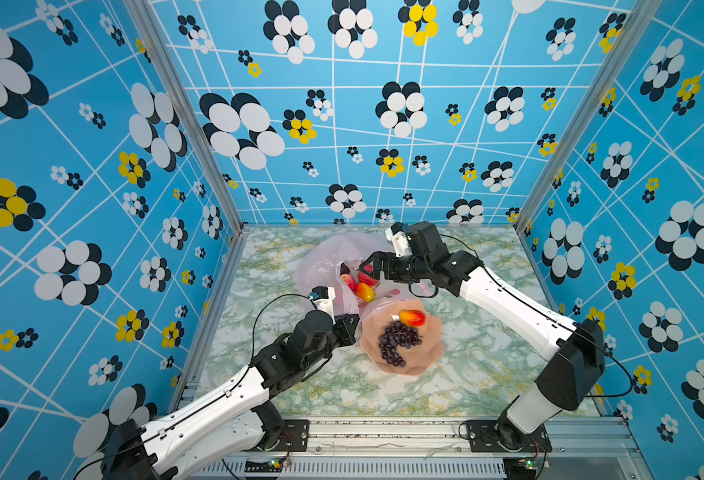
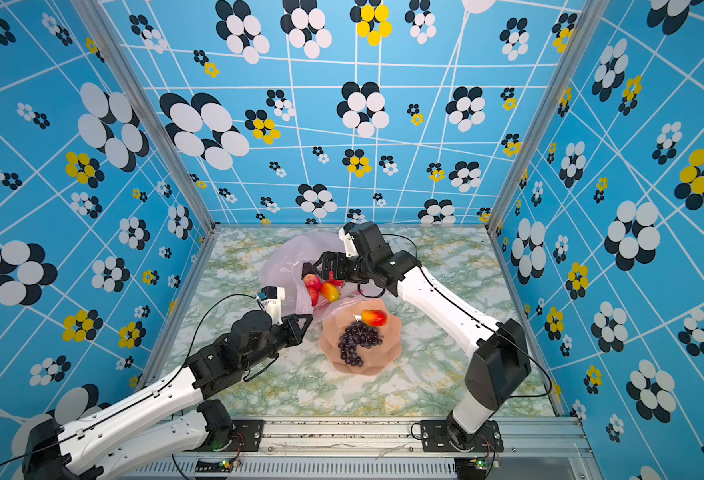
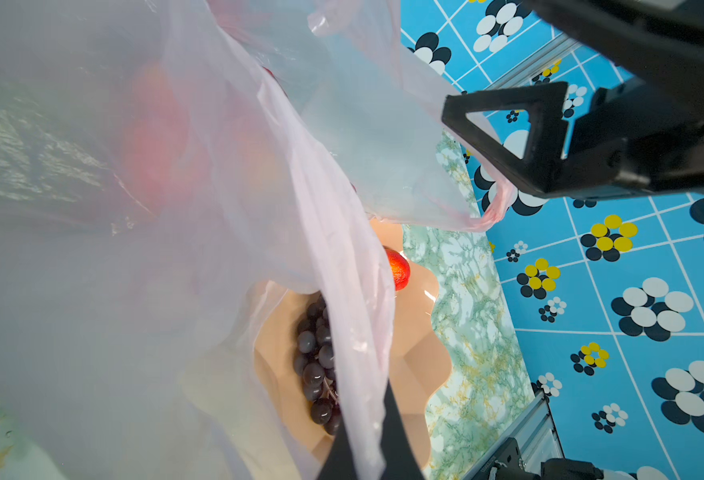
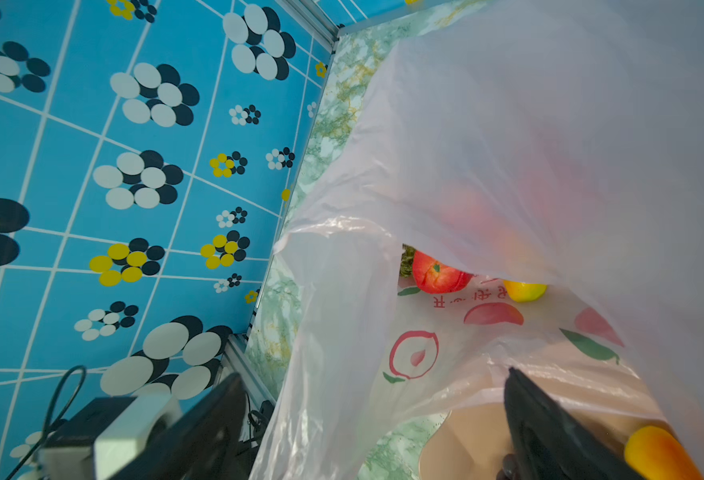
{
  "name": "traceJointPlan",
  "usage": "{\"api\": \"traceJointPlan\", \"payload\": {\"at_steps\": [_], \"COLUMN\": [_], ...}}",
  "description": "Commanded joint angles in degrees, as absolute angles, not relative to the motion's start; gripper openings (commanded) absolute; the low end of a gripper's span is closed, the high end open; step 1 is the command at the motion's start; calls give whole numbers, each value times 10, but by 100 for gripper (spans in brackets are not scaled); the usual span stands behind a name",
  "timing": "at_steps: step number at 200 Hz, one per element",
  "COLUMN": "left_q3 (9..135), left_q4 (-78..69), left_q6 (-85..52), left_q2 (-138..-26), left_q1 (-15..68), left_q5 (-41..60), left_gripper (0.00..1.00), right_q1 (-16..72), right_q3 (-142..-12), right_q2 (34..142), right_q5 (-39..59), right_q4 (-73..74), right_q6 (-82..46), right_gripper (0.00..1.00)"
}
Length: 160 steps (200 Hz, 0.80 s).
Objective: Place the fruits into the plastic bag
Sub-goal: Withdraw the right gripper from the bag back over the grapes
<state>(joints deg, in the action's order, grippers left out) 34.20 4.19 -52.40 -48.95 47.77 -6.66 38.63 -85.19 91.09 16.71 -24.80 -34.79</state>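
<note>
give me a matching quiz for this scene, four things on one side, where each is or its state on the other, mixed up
1 grape bunch
2 left gripper
3 right gripper
4 red fruit

a open, at the plastic bag mouth
b inside the plastic bag
c in the peach bowl
d shut on the plastic bag

Pairs: 1-c, 2-d, 3-a, 4-b

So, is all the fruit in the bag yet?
Partly. Red fruits and one mango are inside the plastic bag. The left gripper holds the bag's edge; the right gripper is open over its mouth. The other mango and grape bunch wait in the bowl.
</note>
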Motion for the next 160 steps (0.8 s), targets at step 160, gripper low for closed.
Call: {"api": "traceJointPlan", "payload": {"at_steps": [160], "left_q3": [335], "left_q4": [23], "left_q6": [-514], "left_q2": [-486], "left_q1": [483], "left_q5": [-82], "left_gripper": [0], "right_q1": [417], "right_q3": [-508], "right_q2": [582], "right_q5": [-4], "right_q4": [-355], "right_q6": [108], "right_gripper": [83]}}
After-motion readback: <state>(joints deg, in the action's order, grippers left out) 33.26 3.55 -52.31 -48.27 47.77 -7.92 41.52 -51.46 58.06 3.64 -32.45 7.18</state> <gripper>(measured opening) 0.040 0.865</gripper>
